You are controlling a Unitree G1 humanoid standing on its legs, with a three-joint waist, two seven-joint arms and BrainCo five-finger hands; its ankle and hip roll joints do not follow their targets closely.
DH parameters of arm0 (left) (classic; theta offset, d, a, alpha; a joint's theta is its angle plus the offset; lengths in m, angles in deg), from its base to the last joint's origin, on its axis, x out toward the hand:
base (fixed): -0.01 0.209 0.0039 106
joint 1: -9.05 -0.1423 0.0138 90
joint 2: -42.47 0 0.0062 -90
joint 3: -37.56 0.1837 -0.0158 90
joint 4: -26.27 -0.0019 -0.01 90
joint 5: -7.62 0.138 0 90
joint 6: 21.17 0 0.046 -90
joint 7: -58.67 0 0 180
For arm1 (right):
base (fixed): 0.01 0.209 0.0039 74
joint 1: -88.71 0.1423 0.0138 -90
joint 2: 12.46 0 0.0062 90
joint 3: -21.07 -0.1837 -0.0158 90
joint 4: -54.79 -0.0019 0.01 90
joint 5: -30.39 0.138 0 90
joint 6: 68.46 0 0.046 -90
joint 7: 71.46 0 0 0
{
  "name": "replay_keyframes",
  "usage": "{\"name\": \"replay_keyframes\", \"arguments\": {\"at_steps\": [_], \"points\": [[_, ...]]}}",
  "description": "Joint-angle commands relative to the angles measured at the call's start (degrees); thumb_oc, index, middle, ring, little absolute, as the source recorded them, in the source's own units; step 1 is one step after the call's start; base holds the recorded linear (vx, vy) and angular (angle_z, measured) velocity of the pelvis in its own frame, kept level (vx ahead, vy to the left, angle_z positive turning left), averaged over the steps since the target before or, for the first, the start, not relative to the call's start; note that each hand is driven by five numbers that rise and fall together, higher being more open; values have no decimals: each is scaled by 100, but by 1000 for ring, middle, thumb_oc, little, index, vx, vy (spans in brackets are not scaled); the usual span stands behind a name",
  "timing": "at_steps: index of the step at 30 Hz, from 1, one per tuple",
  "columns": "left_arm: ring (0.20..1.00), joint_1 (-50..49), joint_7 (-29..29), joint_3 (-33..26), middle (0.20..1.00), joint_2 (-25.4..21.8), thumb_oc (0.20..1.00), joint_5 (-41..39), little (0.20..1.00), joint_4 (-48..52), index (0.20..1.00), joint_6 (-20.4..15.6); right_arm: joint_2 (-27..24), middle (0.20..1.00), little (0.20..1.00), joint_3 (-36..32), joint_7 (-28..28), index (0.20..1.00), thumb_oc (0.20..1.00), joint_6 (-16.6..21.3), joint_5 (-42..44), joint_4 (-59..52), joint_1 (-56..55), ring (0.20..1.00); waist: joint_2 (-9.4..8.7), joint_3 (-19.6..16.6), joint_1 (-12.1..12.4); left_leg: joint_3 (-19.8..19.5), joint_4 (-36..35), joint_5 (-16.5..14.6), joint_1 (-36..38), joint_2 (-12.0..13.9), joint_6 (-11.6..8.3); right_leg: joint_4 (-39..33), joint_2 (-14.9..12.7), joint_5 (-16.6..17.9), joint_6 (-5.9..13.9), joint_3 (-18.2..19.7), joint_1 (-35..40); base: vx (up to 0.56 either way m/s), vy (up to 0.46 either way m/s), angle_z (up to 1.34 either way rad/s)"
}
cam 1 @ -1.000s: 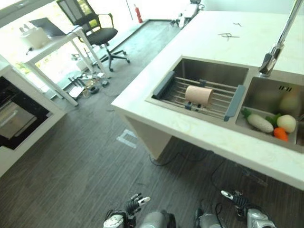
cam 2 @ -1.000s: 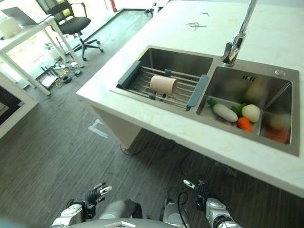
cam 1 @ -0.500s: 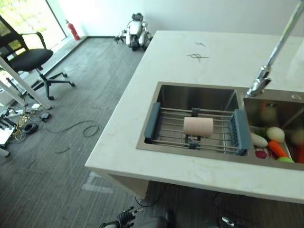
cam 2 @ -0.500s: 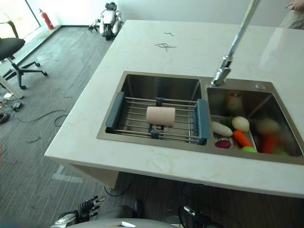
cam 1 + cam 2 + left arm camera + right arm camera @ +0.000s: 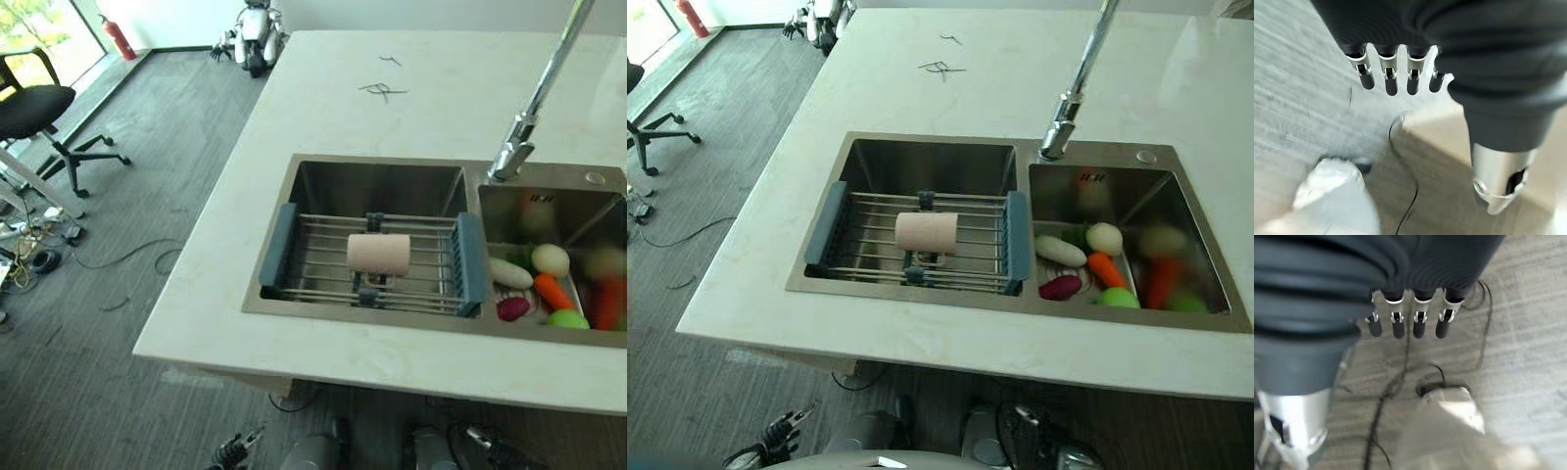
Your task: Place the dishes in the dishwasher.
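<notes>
One pink cup (image 5: 378,254) lies on its side on the drying rack (image 5: 370,260) in the left sink basin. Both hands hang low with straight fingers, left hand (image 5: 1396,73) and right hand (image 5: 1410,316), holding nothing. It looks light, rigid and smooth; I would grasp around its body.

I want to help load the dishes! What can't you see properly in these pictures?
- Pink cup on the sink rack: lying sideways, its inside can't be seen.
- Vegetables in the right basin: far ones blurred.
- Faucet: top cut off by the edge.
- No dishwasher can be made out.
</notes>
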Motion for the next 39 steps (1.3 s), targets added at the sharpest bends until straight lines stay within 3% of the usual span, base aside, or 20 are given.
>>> {"name": "replay_keyframes", "arguments": {"at_steps": [1,4,9,10,13,16,18,19,20,21,22,23,24,25,27,29,33,39], "points": [[1000,210,-536,-282,1000,-277,1000,-68,1000,87,1000,-538,-136,1000,1000,-138,98,1000,1000,46,73,46,-45,1000,-12,-115,80,-104,400,-214,-300,152,-302,-412,-173,173,419,-140,319,59,24,2],[1000,169,-709,-597,1000,-738,1000,412,1000,162,1000,-432,-296,1000,1000,-188,252,1000,1000,67,164,6,-70,1000,71,-117,87,-131,400,-200,-278,128,-340,-412,-210,144,399,-182,350,42,59,1],[1000,-65,-726,-1564,1000,-2064,1000,416,1000,48,1000,-514,-557,1000,1000,-235,352,1000,1000,119,181,90,-124,1000,203,-154,117,-159,400,-224,-201,82,-350,-412,-253,119,427,-197,408,50,38,7],[1000,-143,-763,-1928,1000,-2552,1000,575,1000,135,1000,-600,-591,1000,1000,-294,351,1000,1000,117,410,160,-172,1000,244,-162,150,-213,400,-242,-185,53,-335,-412,-257,112,434,-204,425,76,-23,6],[1000,-204,-1452,-2409,1000,-3170,1000,1393,1000,444,1000,-728,-542,1000,1000,-370,351,1000,1000,131,384,266,-219,1000,303,-203,212,-253,400,-276,-163,35,-328,-412,-272,90,452,-247,456,54,-19,11],[1000,-419,-2996,-2803,1000,-3906,1000,2852,1000,745,1000,-442,-436,1000,1000,-322,255,1000,1000,123,429,191,-273,1000,324,-214,257,-269,400,-316,-127,44,-312,-412,-253,79,473,-227,491,30,-38,10],[1000,-782,-3349,-3210,1000,-4402,1000,3087,1000,1242,1000,-575,-355,1000,1000,-281,180,1000,1000,94,477,-3,-394,1000,317,-241,284,-270,400,-304,-160,60,-290,-412,-223,120,483,-214,455,12,-69,0],[1000,-914,-3412,-3387,1000,-4587,1000,3126,1000,1499,1000,-811,-326,1000,1000,-259,170,1000,1000,86,506,-77,-456,1000,303,-247,291,-262,400,-312,-156,70,-283,-412,-216,124,488,-221,458,33,-99,-2],[1000,-975,-3168,-3626,1000,-4979,1000,2740,1000,1998,1000,-1405,-283,1000,1000,-213,176,1000,1000,94,554,-151,-565,1000,280,-249,287,-238,400,-351,-114,96,-279,-412,-202,107,499,-234,499,49,-110,1],[1000,-837,-2448,-3732,1000,-5260,1000,2057,1000,2381,1000,-1894,-258,1000,1000,-162,187,1000,1000,98,601,-153,-611,1000,259,-260,269,-215,400,-372,-83,114,-280,-412,-192,98,505,-240,526,70,-122,8],[1000,-584,-1214,-3749,1000,-5465,1000,682,1000,3043,1000,-2233,-221,1000,1000,-126,207,1000,1000,107,652,-128,-648,1000,233,-280,261,-196,400,-399,-54,126,-285,-412,-182,79,506,-250,549,94,-140,14],[1000,203,495,-3428,1000,-5440,1000,-1627,1000,4724,1000,-1461,-156,1000,1000,-108,292,1000,1000,110,689,-19,-665,1000,186,-331,248,-196,400,-424,-29,143,-306,-412,-171,51,495,-275,575,111,-128,27],[1000,510,722,-3218,1000,-5240,1000,-2022,1000,5344,1000,-1066,-133,1000,1000,-91,339,1000,1000,87,684,25,-654,1000,155,-339,224,-202,400,-466,15,152,-320,-412,-167,6,495,-276,623,99,-125,18],[1000,918,907,-2847,1000,-4924,1000,-2036,1000,6026,1000,-688,-99,1000,1000,-118,390,1000,1000,62,640,77,-639,1000,134,-354,221,-197,400,-457,25,170,-331,-412,-153,12,479,-267,628,77,-84,6],[1000,1568,1081,-2092,1000,-4359,1000,-1217,1000,7100,1000,-119,-5,1000,1000,-165,458,1000,1000,26,464,150,-637,1000,78,-403,120,-155,400,-487,102,204,-360,-412,-91,-1,457,-201,653,84,-89,-22],[1000,1996,1328,-1518,1000,-4166,1000,-716,1000,7485,1000,162,13,1000,1000,-185,504,1000,1000,11,419,184,-651,1000,64,-438,40,-104,400,-501,126,228,-371,-412,-36,-3,451,-103,638,61,-61,-37],[1000,2796,1662,-306,1000,-4143,1000,93,1000,7721,1000,593,-8,1000,1000,-110,574,1000,1000,-24,562,176,-659,1000,86,-432,-204,26,400,-492,131,259,-380,-412,33,50,478,110,556,17,-47,-27],[1000,3414,1909,876,1000,-4096,1000,717,1000,7633,1000,872,-16,1000,1000,-84,500,1000,1000,-148,835,137,-689,1000,165,-364,-431,175,400,-497,90,259,-367,-412,47,124,522,279,403,-45,-43,-13]]}}
